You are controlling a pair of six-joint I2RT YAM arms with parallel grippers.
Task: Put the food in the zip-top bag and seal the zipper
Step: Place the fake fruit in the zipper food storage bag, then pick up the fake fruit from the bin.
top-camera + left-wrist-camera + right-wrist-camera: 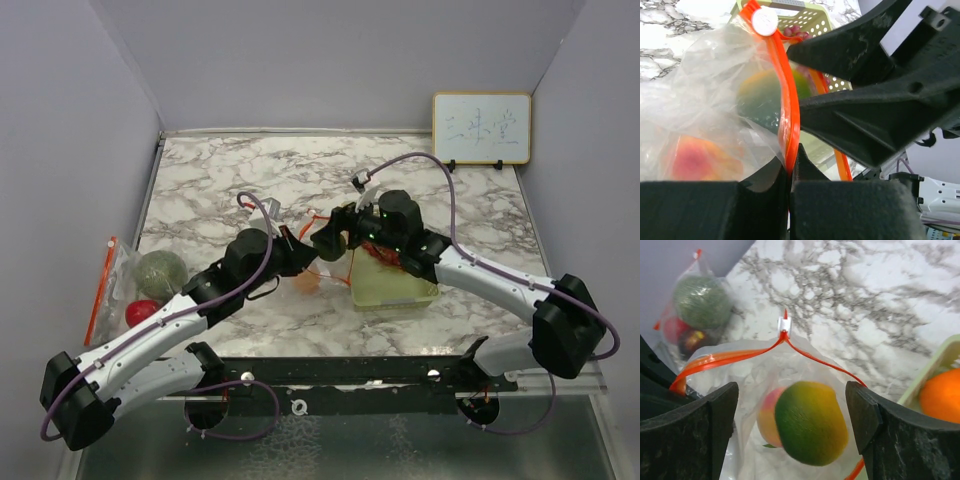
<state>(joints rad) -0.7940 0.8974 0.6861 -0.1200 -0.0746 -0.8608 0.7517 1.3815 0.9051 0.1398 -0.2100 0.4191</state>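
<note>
A clear zip-top bag (pixel 740 375) with an orange zipper (pixel 790 100) and a white slider (pixel 764 21) is held open at mid-table. My left gripper (pixel 790 170) is shut on the zipper edge; it also shows in the top view (pixel 298 252). My right gripper (pixel 792 415) is open above the bag's mouth, also in the top view (pixel 335 238). A green-yellow fruit (pixel 810 422) sits between its fingers without touching them, slightly blurred, inside the bag's mouth. An orange-peach fruit (pixel 765 417) lies in the bag below it (pixel 308 281).
A second bag at the left wall holds the grey-green netted melon (pixel 160 272) and a red fruit (pixel 140 312). The pale green tray (pixel 400 292) stands right of the open bag with an orange fruit (pixel 940 395) in it. A whiteboard (pixel 481 128) leans at the back right.
</note>
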